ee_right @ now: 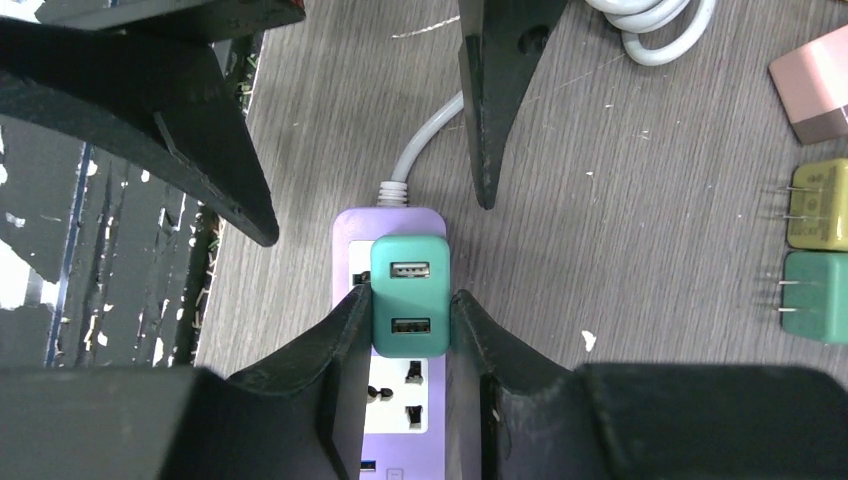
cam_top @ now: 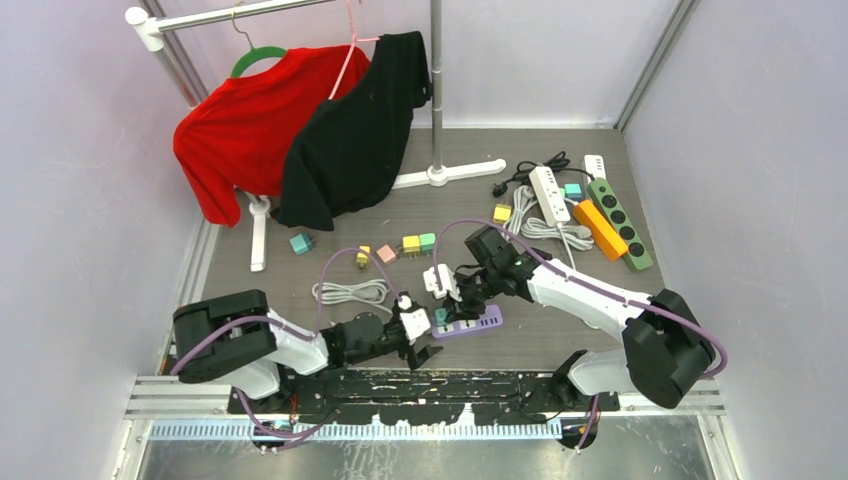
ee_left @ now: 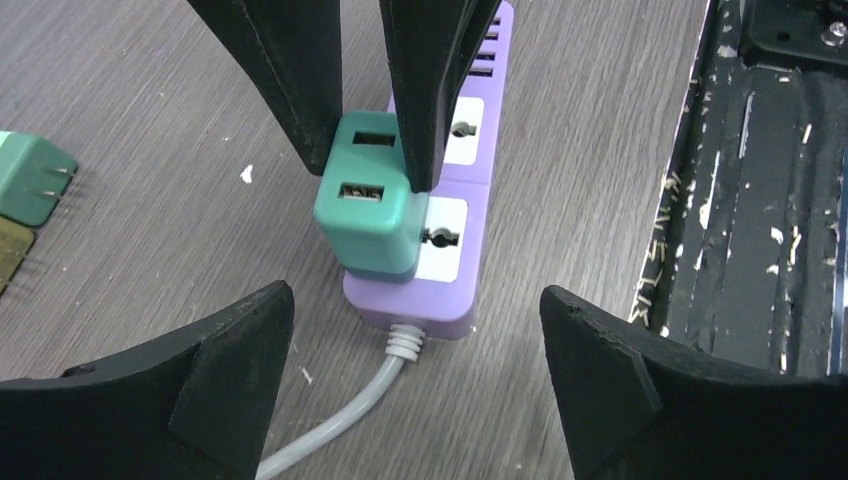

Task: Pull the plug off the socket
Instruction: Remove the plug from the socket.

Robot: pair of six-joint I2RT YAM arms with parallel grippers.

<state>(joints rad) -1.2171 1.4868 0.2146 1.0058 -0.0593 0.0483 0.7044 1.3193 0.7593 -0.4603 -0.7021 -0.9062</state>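
Pinching the teal plug (ee_right: pixel 409 280) from both flanks: right gripper (ee_right: pixel 408 318), low centre of its own wrist view, jaws pressed shut on the plug's two long sides. The plug looks fully seated in the purple power strip (ee_right: pixel 395 222), in the socket nearest the cord end, with its two USB ports facing the lens. Judged not yet drawn.

The strip's long axis runs top to bottom of that frame. The grey cord (ee_right: pixel 425 140) leaves from the upper end. The prongs are hidden but presumably go straight into the socket face. If so, the pull goes up toward the lens, square to the long axis, not along it.

Left gripper (ee_left: pixel 415 300): spread wide, one finger either side of the strip's cord end. It is apart from the strip and holds nothing. In the overhead view it sits lower centre, just left of the right gripper.

The right arm has the plug. The left is the arm placed to pin the strip. Risk, as judged: the strip rises with the plug if nothing holds it down.

Outward: loose plugs (ee_right: pixel 815 205) at the right edge of the right wrist view, well apart from the strip.
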